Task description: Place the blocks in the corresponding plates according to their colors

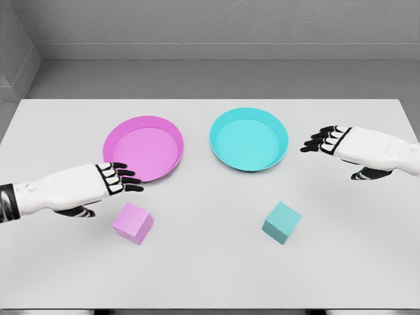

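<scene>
A pink block [133, 222] lies on the white table, in front of the pink plate [172, 131]. A cyan block [282, 222] lies in front of the cyan plate [281, 134]. Both plates hold nothing. My left hand [123, 178] hovers at the pink plate's near-left rim, just above and left of the pink block, fingers relaxed and holding nothing. To the right of the cyan plate my right hand [321, 140] floats with its fingers spread, well above and right of the cyan block.
The white table [210, 275] ends at a front edge near the bottom of the view. Grey floor and a grey wall lie beyond its far edge.
</scene>
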`<state>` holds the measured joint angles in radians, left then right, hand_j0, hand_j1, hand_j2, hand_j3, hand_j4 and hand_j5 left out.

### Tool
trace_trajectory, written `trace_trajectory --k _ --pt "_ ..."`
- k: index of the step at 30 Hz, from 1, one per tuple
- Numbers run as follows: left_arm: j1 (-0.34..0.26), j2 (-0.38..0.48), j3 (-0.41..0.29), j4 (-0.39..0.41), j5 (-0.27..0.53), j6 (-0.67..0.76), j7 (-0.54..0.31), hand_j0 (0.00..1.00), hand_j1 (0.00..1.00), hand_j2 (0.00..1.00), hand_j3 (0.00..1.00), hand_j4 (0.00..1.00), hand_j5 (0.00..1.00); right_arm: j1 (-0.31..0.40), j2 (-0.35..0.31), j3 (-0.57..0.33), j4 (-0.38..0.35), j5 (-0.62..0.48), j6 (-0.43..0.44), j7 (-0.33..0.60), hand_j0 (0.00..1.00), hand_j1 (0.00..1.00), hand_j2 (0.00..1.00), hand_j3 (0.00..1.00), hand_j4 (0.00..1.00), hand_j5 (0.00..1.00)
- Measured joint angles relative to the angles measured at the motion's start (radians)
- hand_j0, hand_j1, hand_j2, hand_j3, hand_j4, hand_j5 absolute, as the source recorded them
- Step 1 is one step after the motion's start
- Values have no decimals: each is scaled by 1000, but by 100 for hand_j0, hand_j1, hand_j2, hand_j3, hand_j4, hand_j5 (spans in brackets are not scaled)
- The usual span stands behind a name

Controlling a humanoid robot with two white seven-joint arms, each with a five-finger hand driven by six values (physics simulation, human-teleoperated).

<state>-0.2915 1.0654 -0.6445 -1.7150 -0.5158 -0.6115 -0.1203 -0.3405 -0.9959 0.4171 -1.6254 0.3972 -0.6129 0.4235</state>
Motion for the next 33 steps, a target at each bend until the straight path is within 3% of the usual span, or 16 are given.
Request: trace_trajectory --k 11,23,33 --pt "6 -5 -6 2 -2 0 -4 100 100 100 100 100 100 67 14 52 1 11 0 0 100 100 100 100 100 100" --pt "5 -63 -54 23 -38 0 -10 100 100 100 100 100 100 81 139 74 27 99 0 3 100 100 100 100 100 100" --pt "8 -79 -68 39 -47 0 -11 100 100 100 100 100 100 137 151 76 -18 111 0 27 100 100 100 100 100 100"
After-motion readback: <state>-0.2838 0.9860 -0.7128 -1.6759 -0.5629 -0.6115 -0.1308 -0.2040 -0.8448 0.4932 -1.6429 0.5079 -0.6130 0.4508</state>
